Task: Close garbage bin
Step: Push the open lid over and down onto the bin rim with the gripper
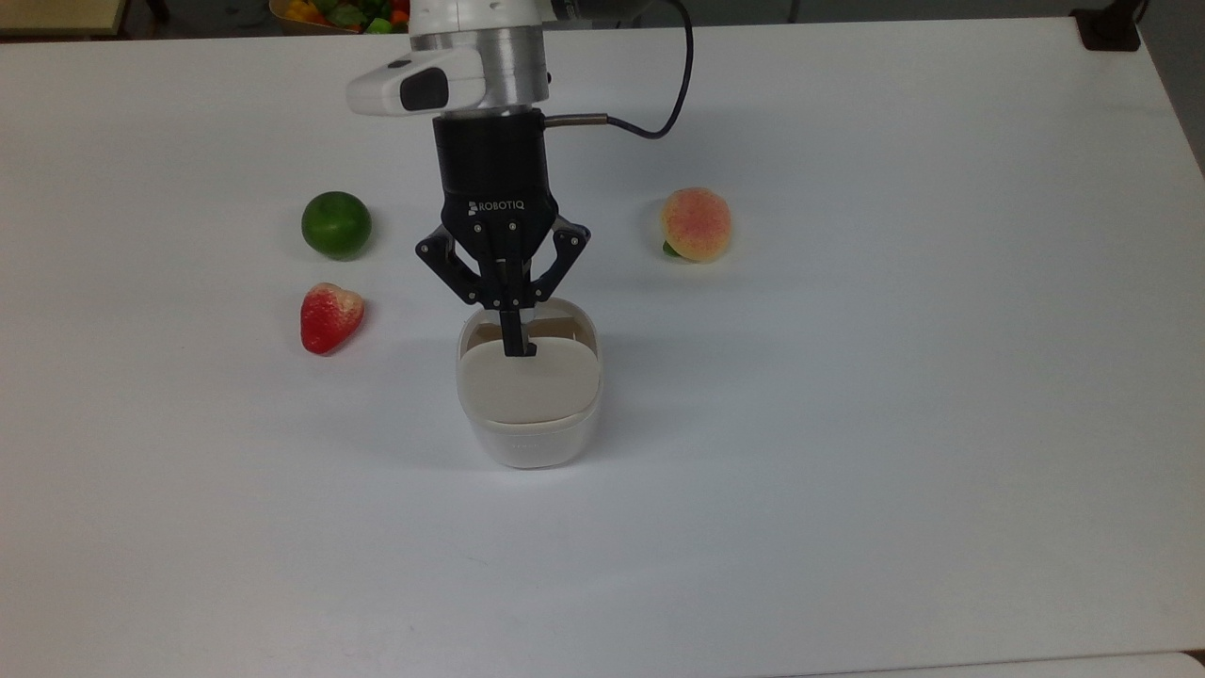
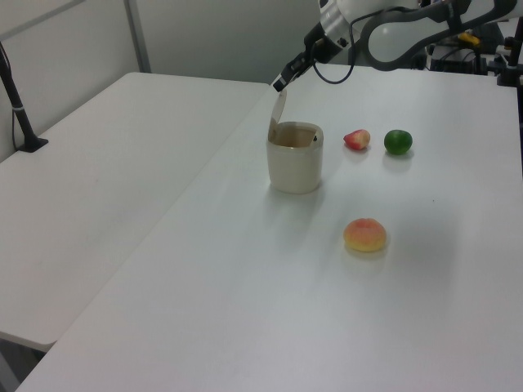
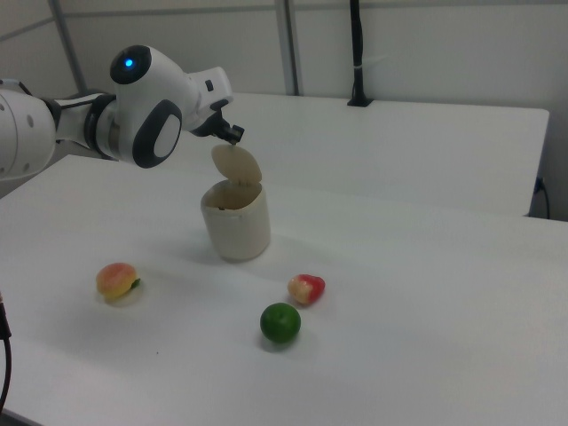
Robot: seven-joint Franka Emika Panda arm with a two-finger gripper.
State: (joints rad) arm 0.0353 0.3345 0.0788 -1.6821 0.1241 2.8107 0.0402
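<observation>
The garbage bin (image 1: 529,441) is a small white rounded-square tub in the middle of the table, also seen in the left view (image 2: 294,167) and the right view (image 3: 236,226). Its beige lid (image 1: 532,391) stands raised on its hinge, nearly upright (image 2: 278,110) (image 3: 236,165), and the bin's mouth is open. My gripper (image 1: 518,350) is shut, its fingers pressed together with nothing between them. The fingertip end sits at the lid's upper edge (image 2: 279,84) (image 3: 235,136) and covers the lid's black button in the top view.
A green lime (image 1: 336,224) and a red strawberry (image 1: 330,317) lie on the top view's left of the bin. A peach (image 1: 696,224) lies on the top view's right. A basket of toy produce (image 1: 348,13) and a black mount (image 1: 1111,28) sit at the far edge.
</observation>
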